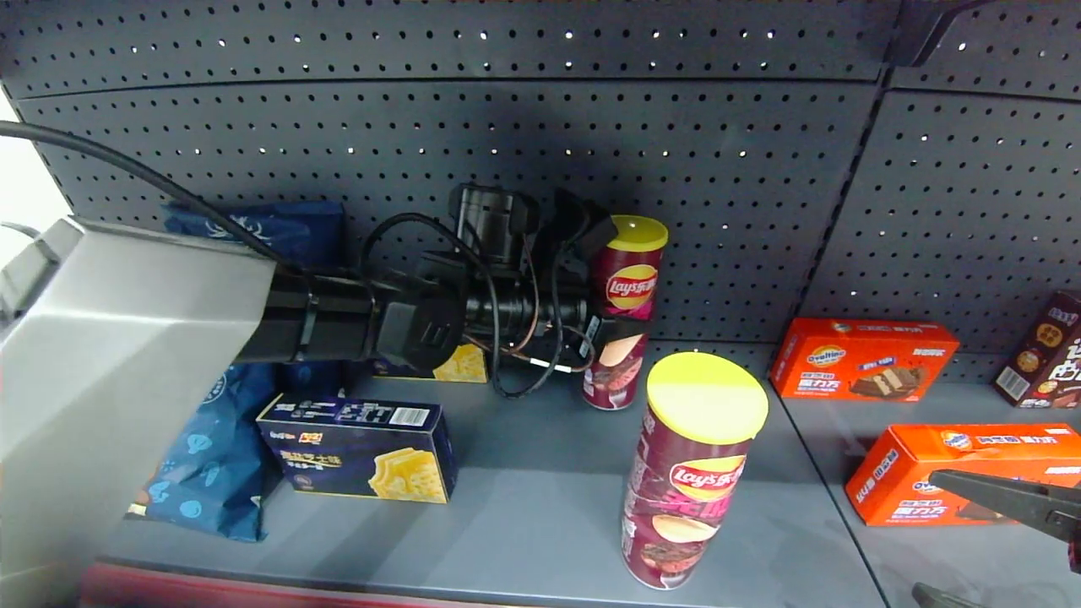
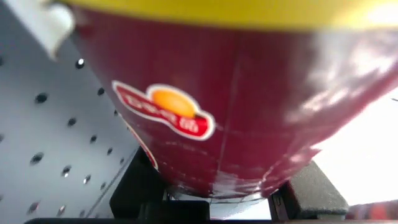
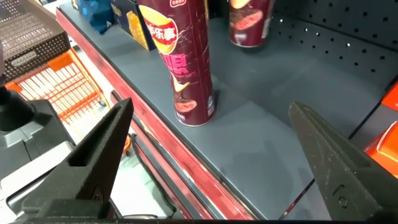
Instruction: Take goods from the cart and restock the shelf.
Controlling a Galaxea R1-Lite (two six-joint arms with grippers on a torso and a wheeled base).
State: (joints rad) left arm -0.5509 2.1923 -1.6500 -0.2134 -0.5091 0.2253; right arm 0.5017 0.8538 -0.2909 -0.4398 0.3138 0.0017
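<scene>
Of two maroon chip cans with yellow lids, one stands upright on the grey shelf [image 1: 524, 515] and my left gripper holds the other upright. The rear can [image 1: 629, 312] is near the pegboard wall, and my left gripper [image 1: 600, 279] is shut on its upper half from the left. In the left wrist view that can [image 2: 249, 112] sits between the dark fingers [image 2: 317, 193]. The front can [image 1: 692, 473] stands alone near the shelf's front edge. My right gripper [image 1: 925, 534] hangs open at the lower right, apart from it. In the right wrist view, the front can [image 3: 186, 62] lies beyond the spread gripper [image 3: 211, 112].
Blue cracker boxes [image 1: 363, 456] and a blue bag [image 1: 228, 422] fill the shelf's left side. Orange boxes [image 1: 861, 359] [image 1: 954, 473] and a dark box [image 1: 1043, 350] lie on the right. An orange cart [image 3: 56, 87] stands below the red shelf edge [image 3: 155, 137].
</scene>
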